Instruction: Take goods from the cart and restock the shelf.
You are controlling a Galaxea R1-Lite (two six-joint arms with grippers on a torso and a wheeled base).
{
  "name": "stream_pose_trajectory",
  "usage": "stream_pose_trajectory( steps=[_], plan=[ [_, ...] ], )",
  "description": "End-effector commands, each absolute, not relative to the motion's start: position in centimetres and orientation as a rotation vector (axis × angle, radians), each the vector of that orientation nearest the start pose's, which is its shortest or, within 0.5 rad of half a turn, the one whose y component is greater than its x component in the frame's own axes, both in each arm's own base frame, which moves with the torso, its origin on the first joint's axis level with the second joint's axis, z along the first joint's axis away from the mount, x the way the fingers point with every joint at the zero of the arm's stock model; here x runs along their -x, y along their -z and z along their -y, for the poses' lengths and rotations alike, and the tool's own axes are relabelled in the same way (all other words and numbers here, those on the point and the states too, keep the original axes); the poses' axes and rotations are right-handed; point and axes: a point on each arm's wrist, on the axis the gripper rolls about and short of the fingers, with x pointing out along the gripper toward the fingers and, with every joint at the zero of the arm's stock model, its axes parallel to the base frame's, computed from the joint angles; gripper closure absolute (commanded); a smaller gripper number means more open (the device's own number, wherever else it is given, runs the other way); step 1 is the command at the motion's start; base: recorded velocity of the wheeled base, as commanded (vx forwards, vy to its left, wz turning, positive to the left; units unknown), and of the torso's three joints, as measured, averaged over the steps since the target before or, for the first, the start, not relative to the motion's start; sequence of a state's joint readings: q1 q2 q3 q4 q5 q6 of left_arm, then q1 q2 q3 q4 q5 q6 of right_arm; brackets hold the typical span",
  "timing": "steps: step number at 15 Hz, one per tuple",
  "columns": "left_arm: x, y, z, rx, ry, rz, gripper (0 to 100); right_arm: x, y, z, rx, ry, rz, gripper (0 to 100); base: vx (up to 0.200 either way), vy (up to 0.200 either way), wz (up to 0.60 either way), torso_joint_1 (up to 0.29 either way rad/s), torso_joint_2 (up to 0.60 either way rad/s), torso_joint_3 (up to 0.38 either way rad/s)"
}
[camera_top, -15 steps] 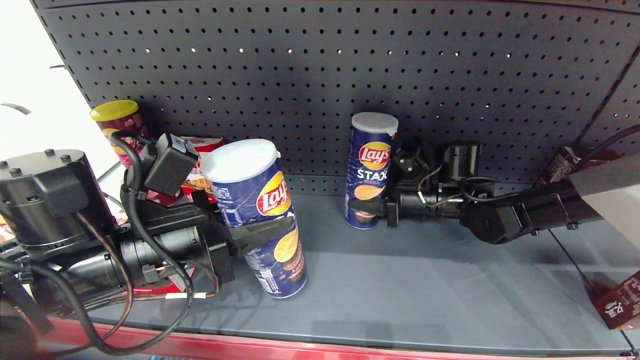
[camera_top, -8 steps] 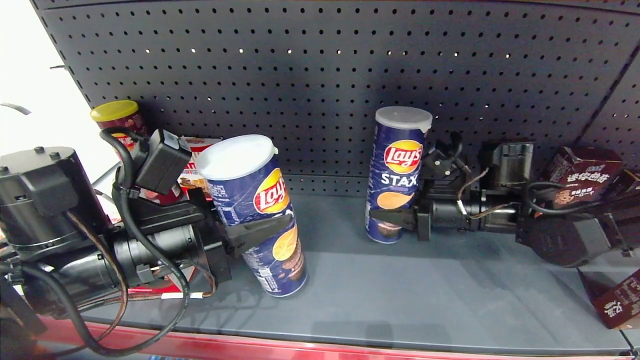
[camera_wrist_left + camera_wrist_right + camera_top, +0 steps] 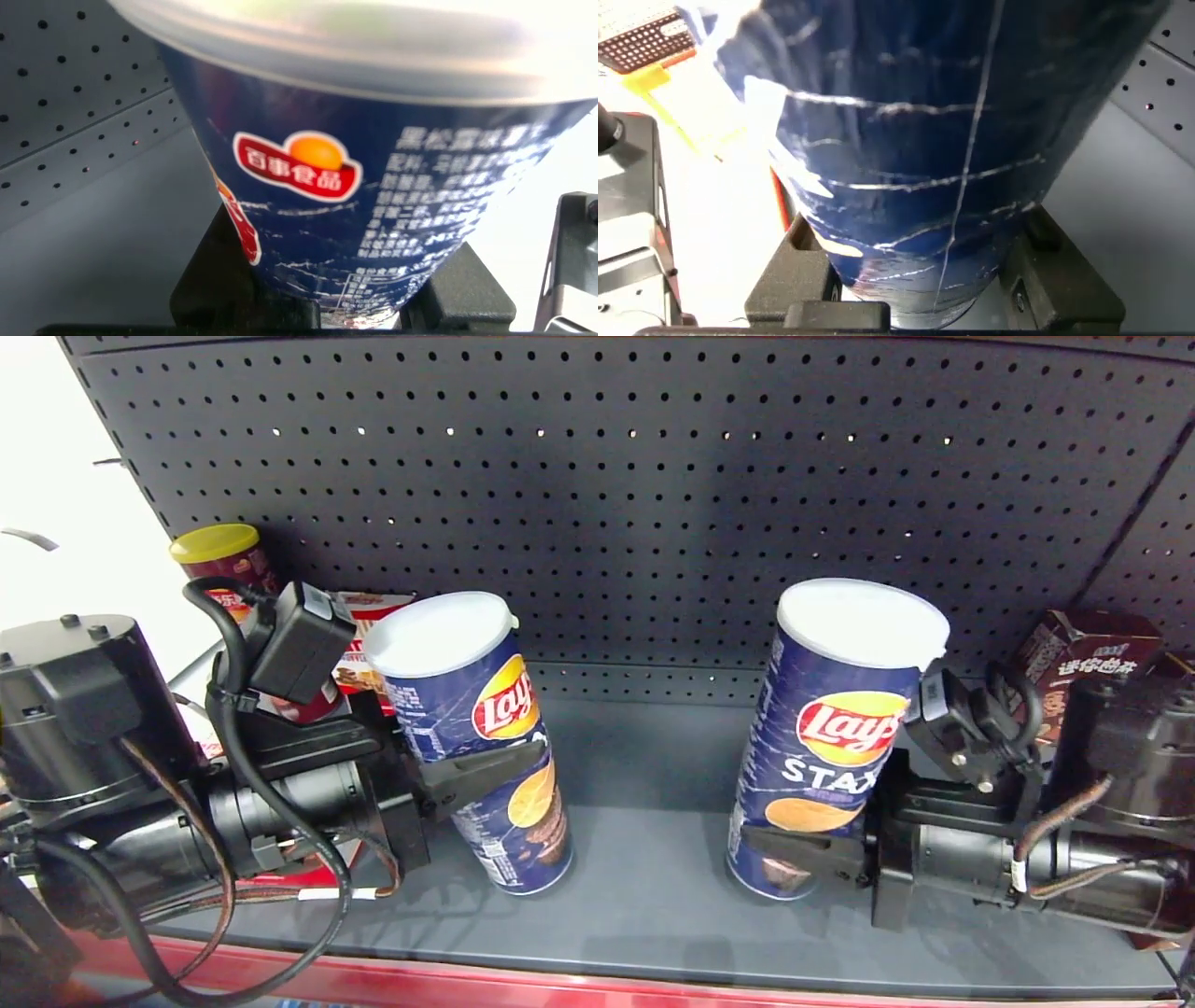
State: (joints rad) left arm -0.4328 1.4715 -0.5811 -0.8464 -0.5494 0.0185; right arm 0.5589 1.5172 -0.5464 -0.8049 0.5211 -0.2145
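Two blue chip cans with white lids are held over the grey shelf (image 3: 653,896). My left gripper (image 3: 467,770) is shut on the left chip can (image 3: 471,728), which tilts with its base near the shelf's front left. Up close, the left chip can (image 3: 364,196) sits between the black jaws. My right gripper (image 3: 812,845) is shut on the right chip can (image 3: 831,728), its top leaning to the right, near the shelf's front right, base at or just above the floor. From the right wrist, the right chip can (image 3: 952,159) rises out of the jaws.
A black pegboard back wall (image 3: 597,476) closes the shelf. A yellow-lidded jar (image 3: 219,555) and a red-and-white box (image 3: 359,635) stand at the back left. Dark brown cartons (image 3: 1088,649) stand at the right. A red strip (image 3: 467,985) runs along the front edge. Free floor lies between the cans.
My right arm has carried its chip can from the back middle of the shelf out toward the front right. The left arm and its can have barely moved.
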Motion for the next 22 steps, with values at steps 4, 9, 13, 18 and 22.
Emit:
stream_pose_trajectory(
  steps=[4, 9, 13, 18, 22],
  plan=[
    [-21.1, -20.6, 11.1, -0.014, 0.985, -0.037, 100, -18.6, -15.5, -13.8, 0.202, -1.1, -0.086, 100, 0.0, 0.0, 0.0, 0.0, 0.0, 0.0],
    [-21.0, -20.5, 11.1, -0.014, 0.984, -0.04, 100, -19.3, -14.8, -14.2, 0.203, -1.101, -0.1, 100, 0.0, 0.0, 0.0, 0.0, 0.0, 0.0],
    [-20.9, -20.3, 11.1, -0.015, 0.987, -0.048, 100, -20.1, -13.8, -14.7, 0.203, -1.104, -0.141, 100, 0.0, 0.0, 0.0, 0.0, 0.0, 0.0],
    [-21.0, -20.3, 11.1, -0.015, 0.985, -0.048, 100, -21.3, -13.8, -15.6, 0.203, -1.103, -0.137, 100, 0.0, 0.0, 0.0, 0.0, 0.0, 0.0],
    [-21.0, -20.2, 11.1, -0.015, 0.985, -0.051, 100, -21.7, -13.7, -16.0, 0.203, -1.108, -0.135, 100, 0.0, 0.0, 0.0, 0.0, 0.0, 0.0]
  ],
)
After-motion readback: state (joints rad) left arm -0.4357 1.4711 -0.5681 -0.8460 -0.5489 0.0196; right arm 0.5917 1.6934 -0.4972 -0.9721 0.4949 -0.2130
